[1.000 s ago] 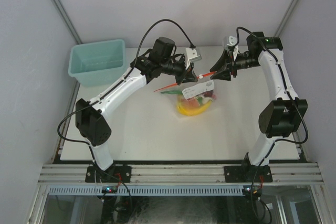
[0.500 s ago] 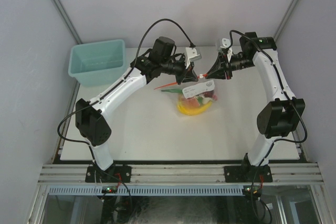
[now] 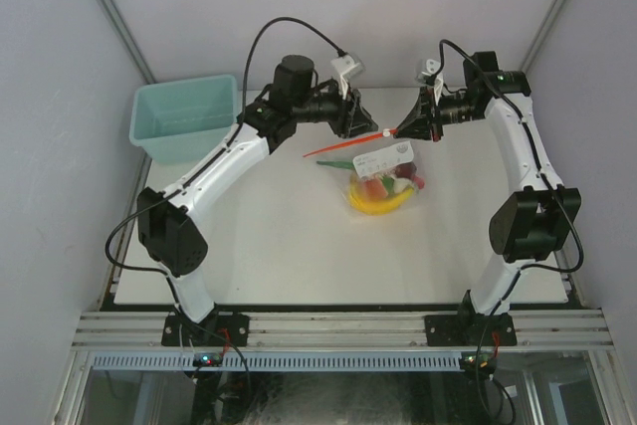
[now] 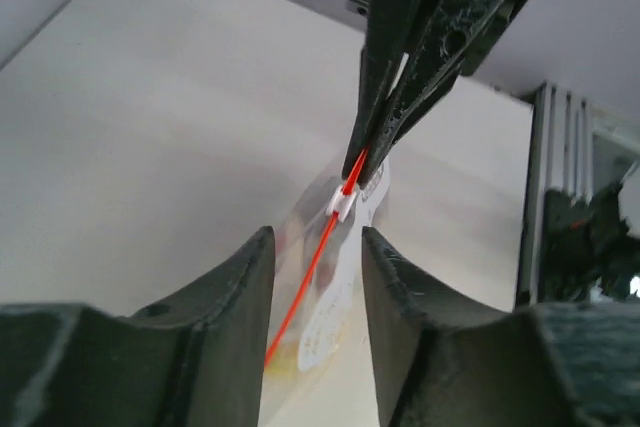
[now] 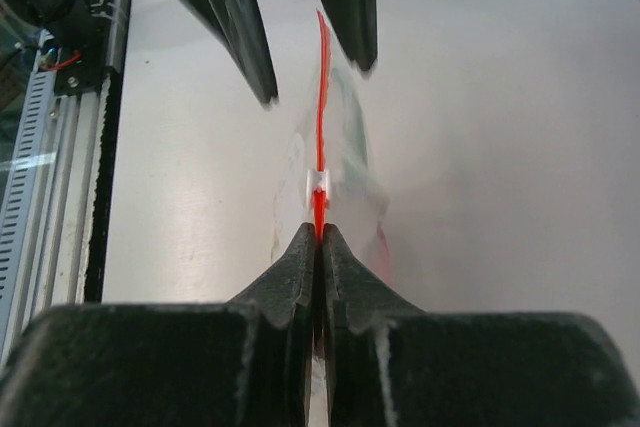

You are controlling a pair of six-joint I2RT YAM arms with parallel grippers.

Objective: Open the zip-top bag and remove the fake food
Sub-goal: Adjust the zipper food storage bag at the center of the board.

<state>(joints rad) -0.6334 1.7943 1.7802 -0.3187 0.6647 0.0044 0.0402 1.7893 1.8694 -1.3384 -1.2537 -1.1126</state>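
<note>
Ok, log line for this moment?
left gripper open, clear of zip strip | right gripper shut on zip strip | fake food inside zip-top bag

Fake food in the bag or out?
In. The fake food shows through the clear zip-top bag; none lies loose on the table.

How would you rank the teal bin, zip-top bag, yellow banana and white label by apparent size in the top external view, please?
1. teal bin
2. zip-top bag
3. yellow banana and white label look about alike, so unranked.
</note>
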